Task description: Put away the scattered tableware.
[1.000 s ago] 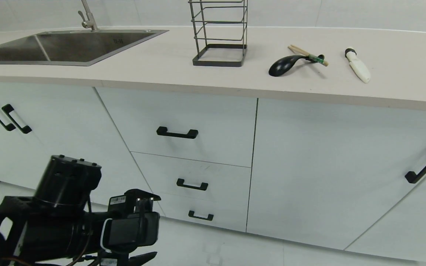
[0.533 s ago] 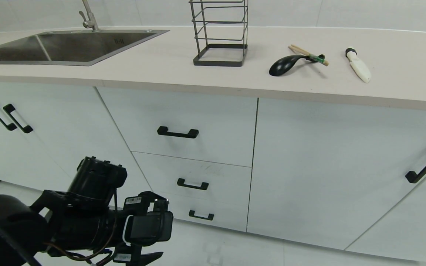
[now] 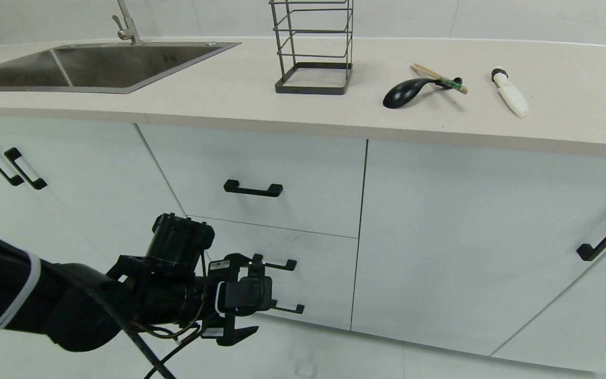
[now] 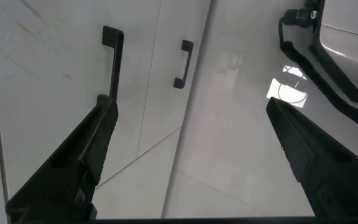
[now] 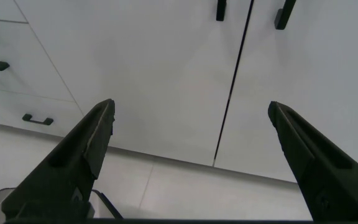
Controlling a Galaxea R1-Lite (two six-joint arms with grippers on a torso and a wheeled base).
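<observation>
Jaws were spread on both arms; the left arm (image 3: 174, 289) had moved down near a drawer handle (image 3: 286, 262), maybe to open it.

Black spoon (image 3: 404, 93) lies flat on bench (image 3: 229, 100), bowl toward front edge. Wooden chopsticks (image 3: 437, 78), green-banded, lie together across its handle. Cream utensil (image 3: 511, 98) with black-ringed end lies flat, apart to the right. Wire rack (image 3: 313, 47) upright, left of spoon.
</observation>
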